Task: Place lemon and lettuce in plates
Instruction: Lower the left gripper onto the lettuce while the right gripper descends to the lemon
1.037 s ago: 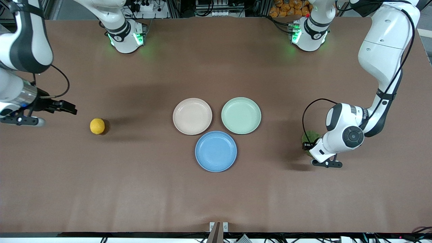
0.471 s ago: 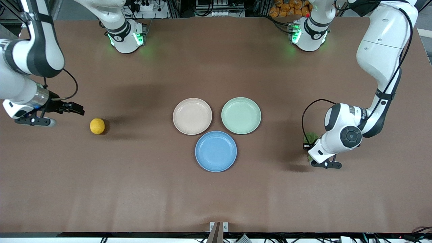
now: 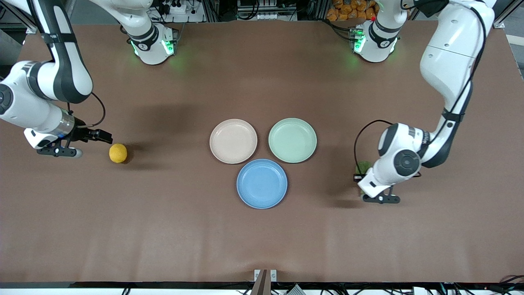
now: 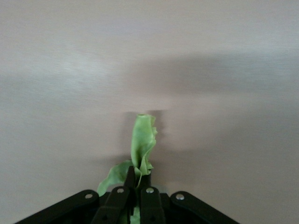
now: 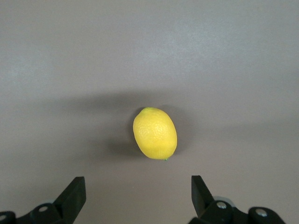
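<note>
The yellow lemon lies on the brown table toward the right arm's end; it also shows in the right wrist view. My right gripper is open and empty, well above the lemon and not touching it. My left gripper is shut on the green lettuce, held above the table between the plates and the left arm's end; the leaf sticks out past the fingers. The beige-pink plate and the mint green plate sit side by side mid-table, both empty.
A blue plate sits nearer the front camera, touching the gap between the other two plates. The arm bases stand along the table's edge farthest from the camera.
My right gripper has moved toward the lemon and still sits well above it. My left gripper has shifted with the lettuce toward the plates.
</note>
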Available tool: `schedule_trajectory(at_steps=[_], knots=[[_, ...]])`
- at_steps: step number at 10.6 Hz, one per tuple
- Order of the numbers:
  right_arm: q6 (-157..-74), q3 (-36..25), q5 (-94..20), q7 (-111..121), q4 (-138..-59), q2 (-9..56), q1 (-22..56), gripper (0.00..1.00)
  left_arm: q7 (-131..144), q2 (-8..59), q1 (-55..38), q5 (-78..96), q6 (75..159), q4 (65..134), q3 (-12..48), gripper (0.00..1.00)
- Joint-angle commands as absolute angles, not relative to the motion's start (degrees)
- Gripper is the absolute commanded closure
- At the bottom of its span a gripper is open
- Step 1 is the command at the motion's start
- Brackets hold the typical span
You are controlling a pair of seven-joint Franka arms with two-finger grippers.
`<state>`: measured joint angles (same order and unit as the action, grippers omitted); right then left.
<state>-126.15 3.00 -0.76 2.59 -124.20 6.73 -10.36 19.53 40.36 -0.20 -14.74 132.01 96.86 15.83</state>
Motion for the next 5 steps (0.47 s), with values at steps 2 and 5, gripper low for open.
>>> schedule_trajectory(at_steps=[2, 5], knots=[[-128.75, 3.43, -0.79, 3.34, -124.37, 9.14, -10.81, 0.00, 26.27, 36.92, -4.39, -15.38, 129.64, 97.12, 16.52, 1.00], [-133.39, 3.52, -0.79, 3.43, -125.50, 11.85, -10.72, 0.00, 30.83, 36.21, -7.55, -15.21, 128.50, 96.68, 16.96, 1.00]])
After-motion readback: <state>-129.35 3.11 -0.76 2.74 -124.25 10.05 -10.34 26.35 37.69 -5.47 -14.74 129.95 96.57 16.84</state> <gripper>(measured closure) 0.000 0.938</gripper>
